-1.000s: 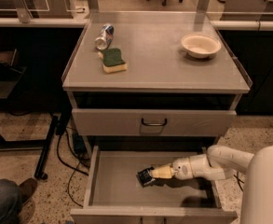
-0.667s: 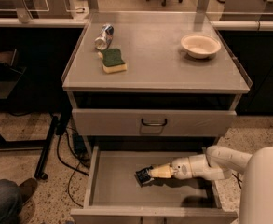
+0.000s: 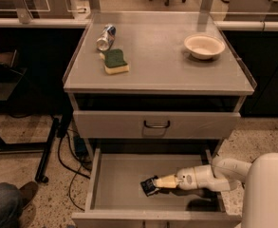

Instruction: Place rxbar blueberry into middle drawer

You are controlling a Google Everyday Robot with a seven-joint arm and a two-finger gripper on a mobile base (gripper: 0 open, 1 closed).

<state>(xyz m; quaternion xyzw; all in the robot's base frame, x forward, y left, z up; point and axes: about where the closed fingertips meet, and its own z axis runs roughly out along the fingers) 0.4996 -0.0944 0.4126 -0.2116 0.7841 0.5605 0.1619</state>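
Observation:
The middle drawer is pulled open below the cabinet top, a shallow grey tray with a flat floor. My gripper reaches into it from the right, low over the floor near the drawer's middle. It is shut on the rxbar blueberry, a small dark packet that sticks out to the left of the pale fingertips. The packet is just above or touching the drawer floor; I cannot tell which.
The higher drawer with a dark curved handle is closed. On the cabinet top lie a silver-and-blue can, a green-and-yellow sponge and a white bowl. Cables and a stand leg are on the floor at left.
My gripper with the packet has shifted slightly lower inside the drawer. Nothing else has moved.

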